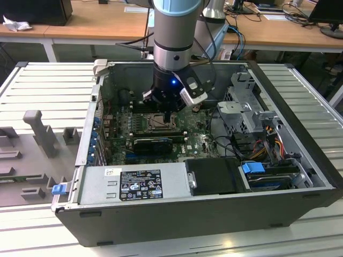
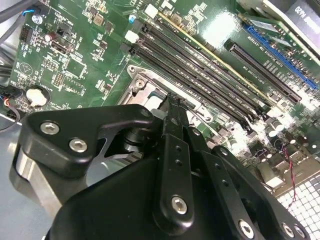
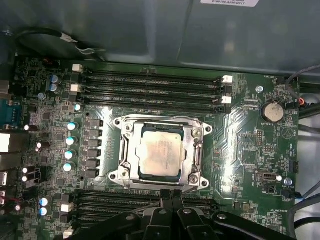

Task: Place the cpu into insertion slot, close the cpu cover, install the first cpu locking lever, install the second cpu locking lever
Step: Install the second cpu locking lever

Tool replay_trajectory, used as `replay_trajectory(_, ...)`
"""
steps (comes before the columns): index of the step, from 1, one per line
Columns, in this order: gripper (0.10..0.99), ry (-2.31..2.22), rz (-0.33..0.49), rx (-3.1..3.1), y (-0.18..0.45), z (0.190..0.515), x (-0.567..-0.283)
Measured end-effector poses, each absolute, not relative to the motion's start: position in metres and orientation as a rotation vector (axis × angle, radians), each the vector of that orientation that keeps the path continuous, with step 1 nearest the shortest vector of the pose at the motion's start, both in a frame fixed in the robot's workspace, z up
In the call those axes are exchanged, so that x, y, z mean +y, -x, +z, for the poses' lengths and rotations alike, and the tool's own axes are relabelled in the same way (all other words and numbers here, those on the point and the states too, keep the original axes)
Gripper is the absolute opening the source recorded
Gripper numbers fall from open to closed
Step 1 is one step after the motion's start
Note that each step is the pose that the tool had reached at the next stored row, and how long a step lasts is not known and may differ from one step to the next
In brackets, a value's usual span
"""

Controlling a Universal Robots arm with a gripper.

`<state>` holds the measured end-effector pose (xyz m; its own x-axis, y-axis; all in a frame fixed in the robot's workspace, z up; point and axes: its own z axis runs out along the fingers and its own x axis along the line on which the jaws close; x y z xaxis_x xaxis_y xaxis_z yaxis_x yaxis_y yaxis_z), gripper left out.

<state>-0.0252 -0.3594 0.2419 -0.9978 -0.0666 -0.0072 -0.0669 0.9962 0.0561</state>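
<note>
1. The pale silver-grey square cpu (image 3: 161,156) lies flat inside the small square insertion slot with its silver metal rim (image 3: 119,176), near the middle of the green motherboard (image 3: 240,135). All places below are given against that slot.
2. The silver-grey sheet-metal cpu cover (image 3: 195,150), a frame with a cut-out centre, sits down over the slot, its window showing the chip. It looks closed, though whether it is fully seated I cannot tell.
3. The black two-fingered gripper (image 3: 172,194) hangs just beside one edge of the slot, over the nearer bank of long black memory slots (image 3: 145,200). In the first wrist view its fingertips stand pressed together and carry nothing; in the second wrist view the fingertips (image 2: 172,107) point down at the slot's edge.
4. In the exterior view the gripper (image 1: 168,119) reaches down into the open dark grey computer case (image 1: 177,214), directly above the slot (image 1: 159,122).
5. Risks, as I judge them:
   - The tips are very near the slot's rim and the memory slots; a slight sideways drift could scrape the board or catch a memory clip.
   - I cannot make out the locking levers, so a push aimed at one could land on the cover frame and load the chip unevenly.
   - If the cover is not truly flat, pressing on it could shift the cpu on its contacts.
</note>
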Motion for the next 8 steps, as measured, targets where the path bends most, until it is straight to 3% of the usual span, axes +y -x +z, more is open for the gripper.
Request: replay_trajectory(8,0.106,0.105,0.091,3.133,0.0327,0.2411,-0.3646)
